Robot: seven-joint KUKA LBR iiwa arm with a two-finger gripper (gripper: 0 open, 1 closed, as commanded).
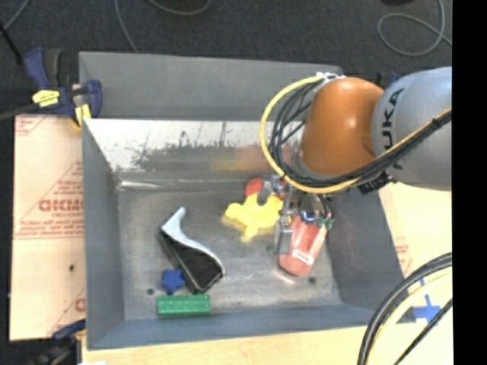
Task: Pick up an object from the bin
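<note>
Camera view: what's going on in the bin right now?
The KUKA arm reaches into the grey bin from the right. Its tool is down near the floor, between a flat yellow toy and a salmon-red tube, close against the tube. Whether it grips anything cannot be told. A small red piece lies just behind the yellow toy. Further left lie a black-and-white object, a small blue piece and a green brick.
</note>
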